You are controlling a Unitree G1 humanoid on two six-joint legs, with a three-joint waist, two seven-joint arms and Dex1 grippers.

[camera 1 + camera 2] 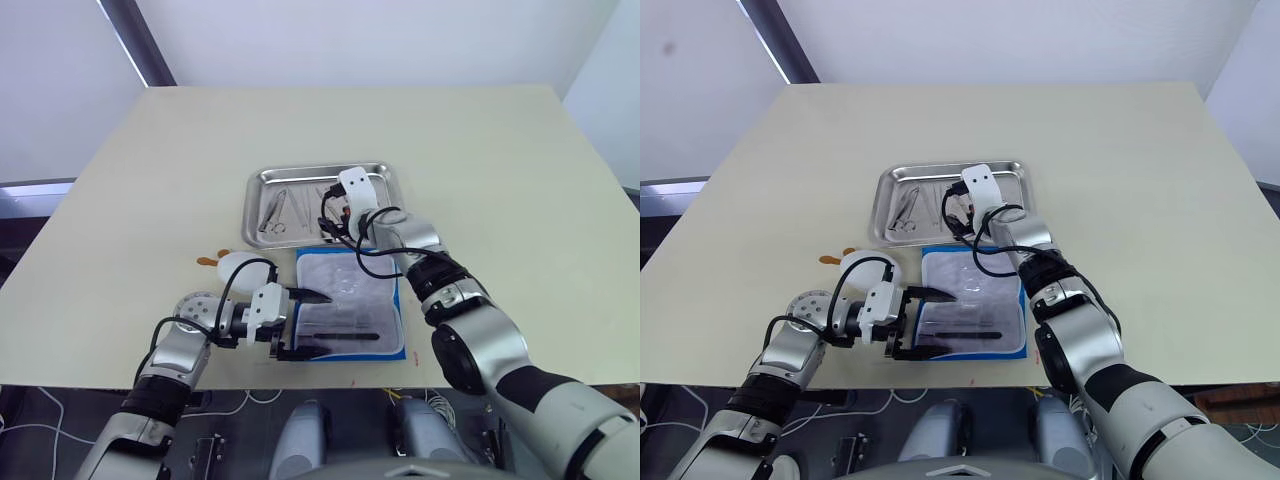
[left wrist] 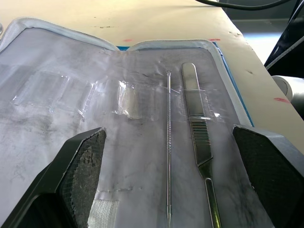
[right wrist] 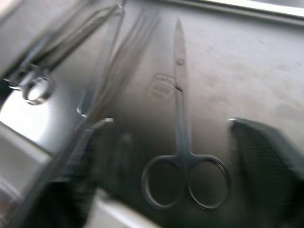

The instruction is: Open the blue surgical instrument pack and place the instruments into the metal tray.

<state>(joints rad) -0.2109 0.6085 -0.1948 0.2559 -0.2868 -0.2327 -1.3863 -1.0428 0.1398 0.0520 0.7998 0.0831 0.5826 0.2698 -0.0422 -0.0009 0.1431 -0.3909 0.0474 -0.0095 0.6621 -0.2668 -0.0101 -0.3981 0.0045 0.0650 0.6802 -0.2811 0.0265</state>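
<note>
A: Starting at the left, what is sitting near the table's front edge?

B: The left gripper [image 1: 303, 322] is resting on the near left part of the blue surgical instrument pack [image 1: 350, 303], its fingers [image 2: 78, 166] spread wide and gripping nothing. Just behind it a white egg-shaped toy [image 1: 243, 268] is lying beside the pack's left edge.

A: And the pack itself?

B: It is lying unfolded, pale lining up, close to the front edge of the table [image 1: 500, 170]. Two instruments are resting on the lining between the fingers: a thin probe [image 2: 168, 161] and a flat-handled scalpel handle [image 2: 195, 137], side by side and not touching.

A: What about the metal tray [image 1: 380, 172]?

B: It is sitting just behind the pack, with wide bare tabletop stretching beyond it and out to the right. Ring-handled tools [image 1: 275, 210] are lying at its left end.

A: And the right arm?

B: The right gripper [image 3: 171, 156] is reaching down into the tray, jaws released, with a pair of scissors [image 3: 179, 142] lying flat on the tray floor between them, untouched.
</note>
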